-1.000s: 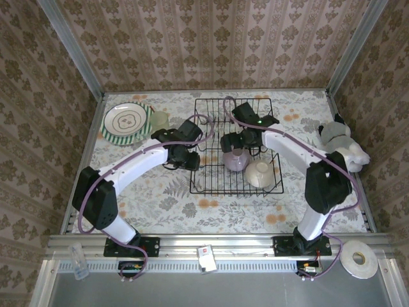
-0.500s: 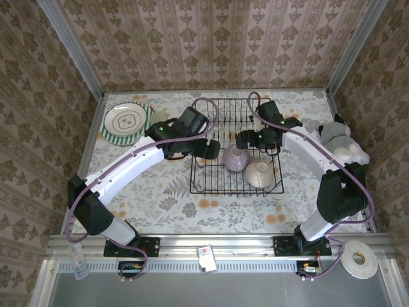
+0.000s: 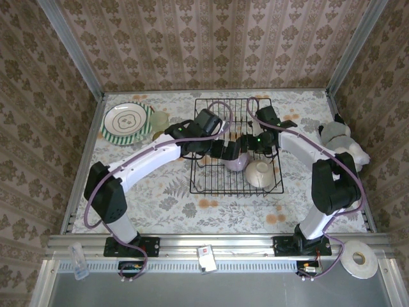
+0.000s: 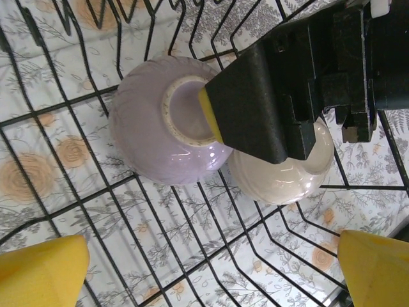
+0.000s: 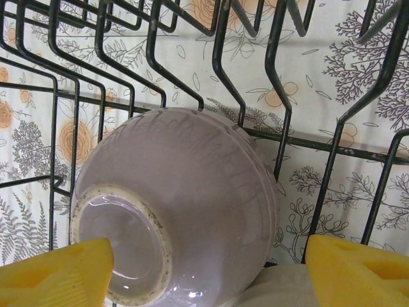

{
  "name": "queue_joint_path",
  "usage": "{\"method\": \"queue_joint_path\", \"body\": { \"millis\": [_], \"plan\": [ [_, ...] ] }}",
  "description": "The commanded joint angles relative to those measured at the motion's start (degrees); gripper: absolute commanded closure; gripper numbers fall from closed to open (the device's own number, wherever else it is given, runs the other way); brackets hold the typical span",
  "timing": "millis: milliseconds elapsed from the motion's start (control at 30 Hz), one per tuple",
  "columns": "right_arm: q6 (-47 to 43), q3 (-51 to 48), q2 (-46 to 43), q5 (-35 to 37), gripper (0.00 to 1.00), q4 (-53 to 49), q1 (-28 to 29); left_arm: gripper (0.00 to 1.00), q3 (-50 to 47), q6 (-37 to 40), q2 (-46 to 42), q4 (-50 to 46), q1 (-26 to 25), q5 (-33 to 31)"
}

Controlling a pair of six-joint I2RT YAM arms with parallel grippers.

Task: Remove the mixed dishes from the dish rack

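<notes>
The black wire dish rack [image 3: 208, 187] holds an upside-down lilac bowl [image 3: 235, 162] and a cream bowl [image 3: 260, 173] touching it. My right gripper [image 3: 246, 146] is open, astride the lilac bowl [image 5: 192, 185]: one yellow pad [image 5: 57, 272] lies over the foot ring, the other [image 5: 358, 272] stands off the bowl's side. My left gripper [image 3: 225, 151] hovers open just left of it, with nothing but rack wires [image 4: 57, 109] between its fingertips [image 4: 41, 274]. In the left wrist view the right gripper's finger [image 4: 255, 105] covers part of the lilac bowl [image 4: 153, 137] and the cream bowl [image 4: 281, 182].
A green-striped plate [image 3: 126, 120] and a pale glass tumbler [image 3: 160, 120] rest on the table at the back left. A white-grey soft toy [image 3: 342, 144] lies at the right edge. A tape roll [image 3: 358, 259] sits on the near rail. Upright rack tines [image 5: 217, 57] stand behind the bowl.
My left arm has swung right from beside the rack to over it, its jaws opening wide. My right gripper has dropped onto the lilac bowl, its jaws narrowing a little.
</notes>
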Motion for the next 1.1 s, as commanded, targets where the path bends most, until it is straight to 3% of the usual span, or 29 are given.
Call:
{"method": "queue_joint_path", "body": {
  "millis": [0, 267, 1067],
  "plan": [
    [0.02, -0.43, 1.44, -1.12, 0.21, 0.48, -0.61, 0.0, -1.6, -3.16, 1.02, 3.74, 0.84, 4.11],
    [1.26, -4.02, 1.35, -3.64, 0.25, 3.67, -1.4, 0.0, -6.22, -7.36, 2.61, 8.61, 3.38, 6.69],
    [5.94, -9.44, 3.82, -7.26, 0.6, 7.74, -4.69, 0.0, -7.7, -12.5, 10.69, 17.22, 6.79, 10.94]
  ]
}}
